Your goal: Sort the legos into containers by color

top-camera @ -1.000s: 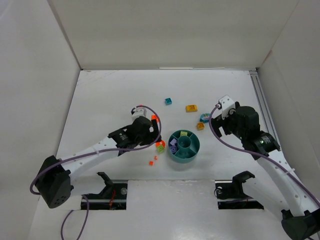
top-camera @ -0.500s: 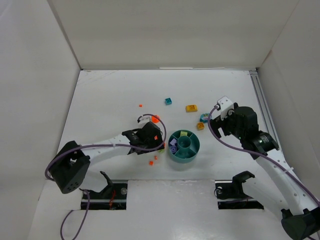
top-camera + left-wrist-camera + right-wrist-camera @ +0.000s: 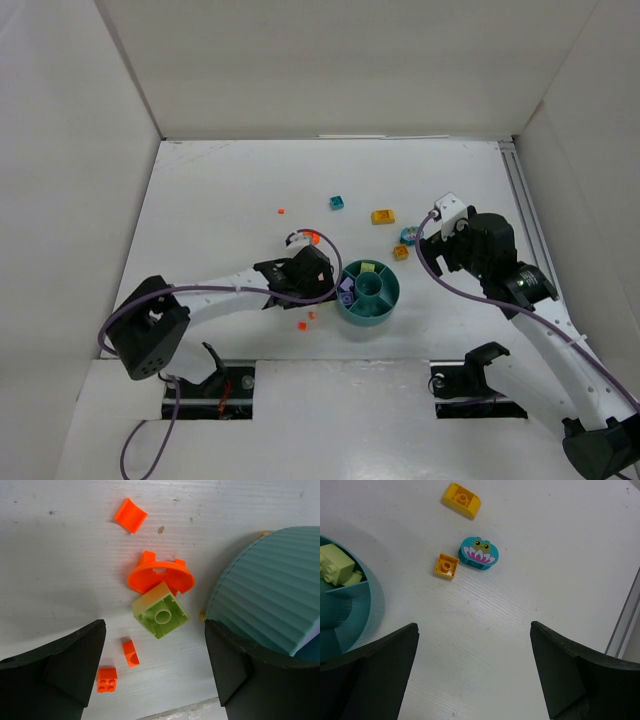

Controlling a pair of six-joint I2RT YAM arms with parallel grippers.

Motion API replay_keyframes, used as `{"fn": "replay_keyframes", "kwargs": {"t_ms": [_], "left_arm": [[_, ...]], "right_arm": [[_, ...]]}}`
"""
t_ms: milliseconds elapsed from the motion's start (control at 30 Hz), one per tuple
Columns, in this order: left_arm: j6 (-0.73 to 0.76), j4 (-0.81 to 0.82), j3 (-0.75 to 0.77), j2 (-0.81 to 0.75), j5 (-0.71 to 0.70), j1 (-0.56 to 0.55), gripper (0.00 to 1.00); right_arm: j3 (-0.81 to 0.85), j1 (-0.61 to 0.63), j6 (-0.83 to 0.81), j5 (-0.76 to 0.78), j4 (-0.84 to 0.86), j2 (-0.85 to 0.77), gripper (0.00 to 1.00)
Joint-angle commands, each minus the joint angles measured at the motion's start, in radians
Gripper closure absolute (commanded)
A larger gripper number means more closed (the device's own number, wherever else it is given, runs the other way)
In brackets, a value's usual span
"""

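Note:
The teal dish (image 3: 368, 292) sits at front centre, with purple bits (image 3: 347, 290) and a lime brick (image 3: 368, 268) in its sections. My left gripper (image 3: 316, 283) is open and empty just left of the dish (image 3: 270, 585). In its wrist view, the gripper (image 3: 155, 675) has between and ahead of its fingers a lime brick (image 3: 161, 611), an orange round piece (image 3: 160, 577) and three small orange bits (image 3: 130, 653). My right gripper (image 3: 440, 252) is open and empty. In its wrist view (image 3: 475, 675), it faces a teal lily piece (image 3: 479, 552) and two yellow bricks (image 3: 446, 565).
A teal brick (image 3: 336, 203), a yellow brick (image 3: 383, 216) and a tiny orange bit (image 3: 281, 211) lie further back. Orange bits (image 3: 302, 325) lie near the front edge. White walls enclose the table on three sides. A metal rail (image 3: 522, 200) runs along the right.
My left gripper has moved right and toward the front, to the dish's left side, and now covers the lime brick from above. The right arm has hardly moved.

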Motion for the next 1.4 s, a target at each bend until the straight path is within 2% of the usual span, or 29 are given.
{"fn": "replay_keyframes", "kwargs": {"t_ms": [0,67,200,400,600,900,1033,1167,1367], "left_arm": [[0.031,0.028,0.041,0.021,0.001,-0.019,0.23],[0.031,0.028,0.05,0.036,0.001,-0.019,0.24],[0.031,0.019,0.06,0.064,0.001,-0.019,0.33],[-0.007,-0.027,0.08,0.064,-0.074,-0.028,0.43],[0.011,-0.101,0.12,0.098,-0.108,-0.028,0.44],[0.057,-0.101,0.163,0.144,-0.088,-0.074,0.44],[0.035,-0.114,0.154,0.153,-0.097,-0.074,0.58],[0.025,-0.134,0.163,0.118,-0.125,-0.083,0.66],[0.037,-0.19,0.209,0.067,-0.174,-0.083,0.71]], "right_arm": [[0.001,-0.007,0.013,0.005,0.045,-0.015,0.03],[0.001,-0.007,0.013,0.005,0.045,-0.024,0.03],[0.001,-0.007,0.013,0.005,0.045,-0.024,0.03],[0.001,-0.007,0.013,0.005,0.045,-0.024,0.03],[0.001,-0.007,0.013,0.005,0.045,-0.024,0.03],[0.001,-0.007,0.013,0.015,0.045,-0.024,0.03],[0.001,-0.007,0.013,0.015,0.045,-0.024,0.03],[0.001,-0.007,0.013,0.015,0.045,-0.024,0.03],[0.001,-0.007,0.013,0.015,0.045,-0.024,0.03]]}}
